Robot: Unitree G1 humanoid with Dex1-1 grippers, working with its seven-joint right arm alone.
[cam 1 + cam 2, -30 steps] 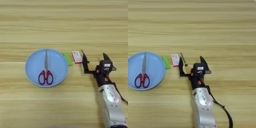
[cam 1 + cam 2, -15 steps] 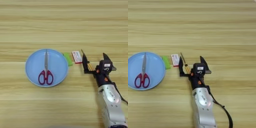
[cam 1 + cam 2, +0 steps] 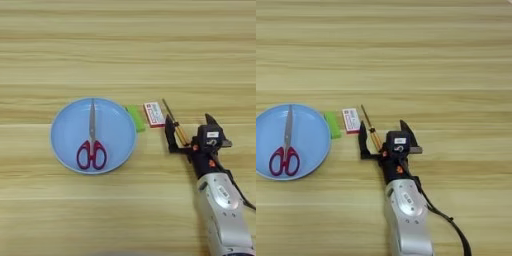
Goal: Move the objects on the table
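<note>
The gripper [image 3: 191, 134] sits low at about 4 o'clock on the counter [image 3: 125, 45], its two black fingers [image 3: 171, 135] spread wide with the screwdriver [image 3: 372, 131] lying in the gap between them, handle end toward the wrist and thin tip pointing to 11 o'clock. That straddle looks like a setup for closing on the handle; nothing is pinched yet, as far as I can judge. The red-and-white box [image 3: 154, 113] lies just beside the tip, at its 9 o'clock, and the green block [image 3: 135, 118] rests against the plate [image 3: 67, 145] rim at the plate's 3 o'clock. The scissors [image 3: 91, 145] lie inside the plate, blades to 12 o'clock, handles to 6. These things cluster in a row, leaving little slack around the box. The counter is pale wood with horizontal grain stripes, and it fills both views, so no room beyond it shows
</note>
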